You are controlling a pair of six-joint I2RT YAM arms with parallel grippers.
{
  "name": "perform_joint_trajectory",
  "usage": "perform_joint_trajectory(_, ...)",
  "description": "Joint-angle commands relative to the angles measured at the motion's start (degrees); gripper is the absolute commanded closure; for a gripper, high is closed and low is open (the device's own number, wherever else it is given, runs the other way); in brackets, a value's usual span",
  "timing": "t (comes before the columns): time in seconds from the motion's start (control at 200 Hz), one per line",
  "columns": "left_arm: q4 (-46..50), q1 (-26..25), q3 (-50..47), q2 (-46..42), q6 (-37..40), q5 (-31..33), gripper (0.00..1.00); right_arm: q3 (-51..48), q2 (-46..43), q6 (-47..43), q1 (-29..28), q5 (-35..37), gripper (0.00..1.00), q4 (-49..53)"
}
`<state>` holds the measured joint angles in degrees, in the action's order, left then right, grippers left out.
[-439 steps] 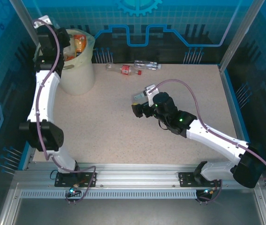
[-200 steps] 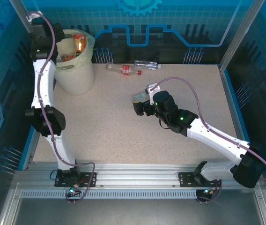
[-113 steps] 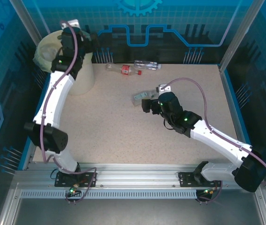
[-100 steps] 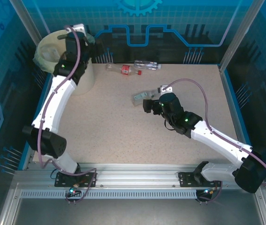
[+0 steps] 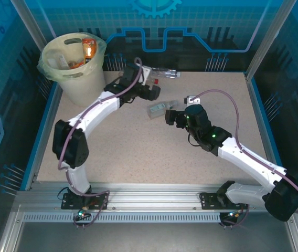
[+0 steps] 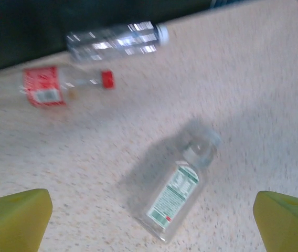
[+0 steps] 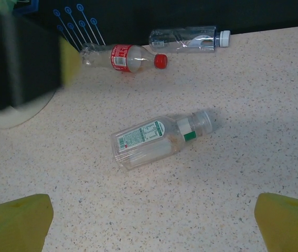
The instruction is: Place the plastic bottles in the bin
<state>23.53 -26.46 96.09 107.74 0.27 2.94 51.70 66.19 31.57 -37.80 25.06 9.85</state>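
Three plastic bottles lie on the table. A green-labelled bottle rests on its side mid-table. A red-labelled, red-capped bottle and a clear bottle lie by the back edge. My left gripper hovers open just behind the green-labelled bottle, holding nothing. My right gripper stands open and holding nothing just right of that bottle. The cream bin, lined with a clear bag, holds an orange bottle among others.
The bin stands at the table's back left corner. My left arm stretches diagonally from its base across the table's left half. A dark back wall and blue side rails bound the speckled tabletop.
My left arm has swung from over the bin down to mid-table beside the green-labelled bottle. My right gripper has drawn back slightly to the right. No bottle has moved.
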Motion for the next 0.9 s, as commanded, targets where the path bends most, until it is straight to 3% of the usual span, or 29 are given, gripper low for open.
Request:
perform_joint_trajectory(0.0, 6.62, -1.48, 5.34, 5.91, 7.12, -3.67, 0.01, 0.32, -1.18, 1.04, 0.72, -0.1, 0.0, 1.26)
perform_joint_trajectory(0.185, 12.2, -4.07, 11.96, 15.73, 14.45, -0.76, 0.01, 0.76, -1.41, 1.04, 1.21, -0.01, 0.0, 2.8)
perform_joint_trajectory(0.58, 17.63, -4.22, 25.22, 29.83, 18.3, 1.42, 0.01, 0.24, -2.45, 1.12, 1.71, -0.08, 0.0, 3.41)
perform_joint_trajectory(0.895, 22.73, -4.54, 35.21, 37.51, 19.08, 2.73, 0.12, -0.63, -4.18, 0.99, 1.98, 0.96, 0.0, 4.48)
